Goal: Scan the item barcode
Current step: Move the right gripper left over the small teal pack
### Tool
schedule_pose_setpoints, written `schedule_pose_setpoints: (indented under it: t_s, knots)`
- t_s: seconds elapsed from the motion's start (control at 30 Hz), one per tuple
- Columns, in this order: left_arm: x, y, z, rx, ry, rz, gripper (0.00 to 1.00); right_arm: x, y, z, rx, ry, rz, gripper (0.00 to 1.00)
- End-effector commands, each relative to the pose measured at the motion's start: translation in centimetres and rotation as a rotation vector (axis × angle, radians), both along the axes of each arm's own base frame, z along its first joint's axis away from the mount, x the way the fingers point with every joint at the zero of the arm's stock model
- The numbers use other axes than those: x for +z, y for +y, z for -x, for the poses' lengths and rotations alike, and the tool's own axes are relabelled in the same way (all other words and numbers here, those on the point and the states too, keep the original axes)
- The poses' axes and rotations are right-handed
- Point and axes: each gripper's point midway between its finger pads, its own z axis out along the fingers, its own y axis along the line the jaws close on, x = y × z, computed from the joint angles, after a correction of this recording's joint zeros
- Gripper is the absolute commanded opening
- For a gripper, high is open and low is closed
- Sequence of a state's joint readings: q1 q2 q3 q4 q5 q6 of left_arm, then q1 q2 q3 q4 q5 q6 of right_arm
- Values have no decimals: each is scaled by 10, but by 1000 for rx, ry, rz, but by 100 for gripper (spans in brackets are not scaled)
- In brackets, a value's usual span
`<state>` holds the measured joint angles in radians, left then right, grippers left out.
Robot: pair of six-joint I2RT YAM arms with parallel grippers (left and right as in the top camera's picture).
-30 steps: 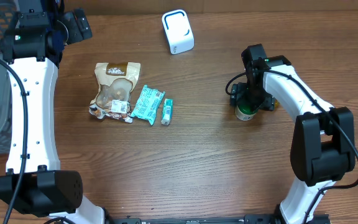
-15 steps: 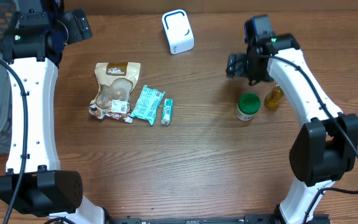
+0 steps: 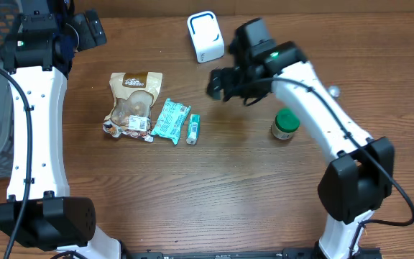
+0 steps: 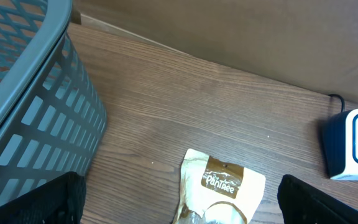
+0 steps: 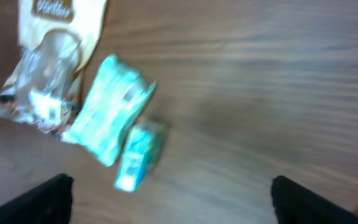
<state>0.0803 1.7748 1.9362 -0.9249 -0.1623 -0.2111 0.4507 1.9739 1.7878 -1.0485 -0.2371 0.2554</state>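
Hovering right gripper (image 3: 217, 83), jaws spread and empty, above the table (image 3: 214, 187).
The scanner (image 3: 205, 36) sits at 12 o'clock; the jar (image 3: 285, 124) stands apart, at 4 o'clock from that gripper. The bag (image 3: 132, 103), packet (image 3: 171, 119) and tube (image 3: 192, 129) lie at 9 o'clock. The left gripper (image 3: 94, 29) gapes empty at 10 o'clock.

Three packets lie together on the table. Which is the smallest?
The narrow teal stick pack, on the end of the row toward the green-lidded jar. The teal pouch beside it is wider, and the brown snack bag is the largest.
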Motion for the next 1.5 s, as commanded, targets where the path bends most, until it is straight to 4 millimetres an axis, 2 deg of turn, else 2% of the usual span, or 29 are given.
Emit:
schedule_pose_setpoints:
  t_s: [0.0, 0.1, 0.27, 1.47]
  knots:
    - [2, 4, -1, 23, -8, 0, 99, 2, 17, 13, 36, 9, -20, 100]
    - [2, 4, -1, 23, -8, 0, 99, 6, 34, 14, 71, -21, -43, 100]
    - [2, 4, -1, 23, -8, 0, 99, 6, 46, 23, 103, -18, -50, 100]
    - [2, 4, -1, 22, -8, 0, 100, 6, 46, 23, 103, -16, -49, 100]
